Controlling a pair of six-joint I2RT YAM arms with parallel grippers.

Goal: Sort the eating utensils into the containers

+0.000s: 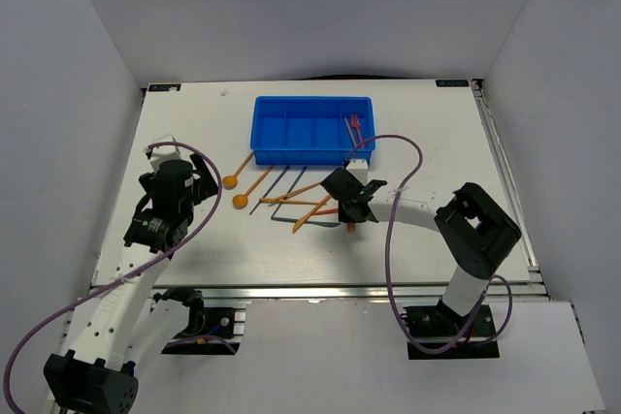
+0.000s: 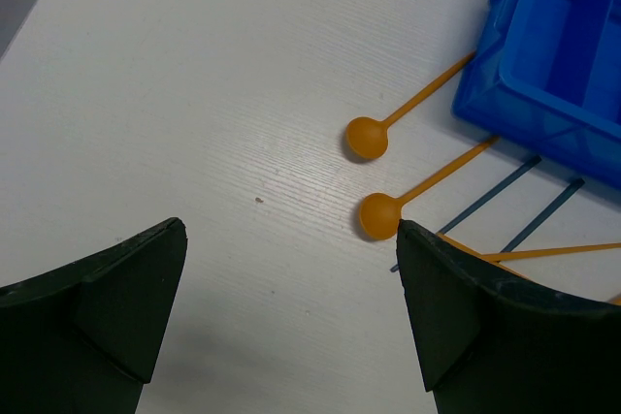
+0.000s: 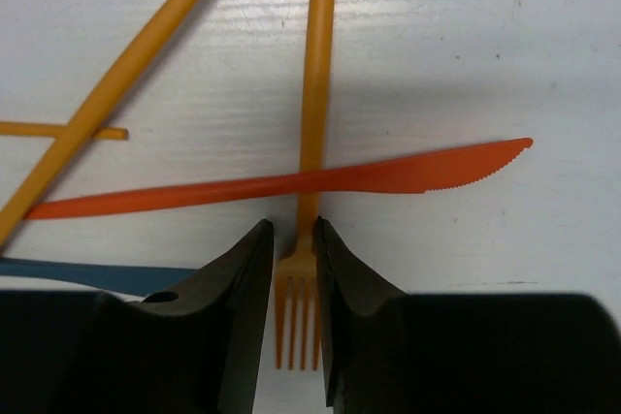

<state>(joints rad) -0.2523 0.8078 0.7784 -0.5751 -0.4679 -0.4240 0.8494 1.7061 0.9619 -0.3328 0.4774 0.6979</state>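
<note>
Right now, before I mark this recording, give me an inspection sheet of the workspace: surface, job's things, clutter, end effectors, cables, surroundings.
Surface: white table.
Job's things: blue tray holds red utensils in its rightmost compartment; two orange spoons, dark blue sticks, an orange fork and the orange-red knife crossing it lie loose in front.
Clutter: nothing seen.
End effectors: left end effector open above bare table near the spoons; right end effector closing on the fork near its tines.
Cables: purple cables loop off both arms.
Surroundings: plain grey walls.
</note>
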